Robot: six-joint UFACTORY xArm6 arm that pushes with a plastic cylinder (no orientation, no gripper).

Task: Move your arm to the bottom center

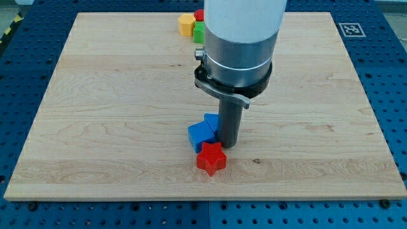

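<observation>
My tip (pixel 227 144) rests on the wooden board (pixel 114 114) a little below its centre. A blue block (pixel 202 134), angular in shape, lies right against the tip's left side. A red star-shaped block (pixel 211 158) sits just below the tip and the blue block, touching or nearly touching both. The rod hangs from the wide silver arm body (pixel 240 38), which hides part of the board's top centre.
At the view's top, left of the arm body, a yellow block (pixel 186 24), a green block (pixel 200 33) and a red block (pixel 200 14) cluster together, partly hidden by the arm. The board's edges border a blue perforated table (pixel 388 76).
</observation>
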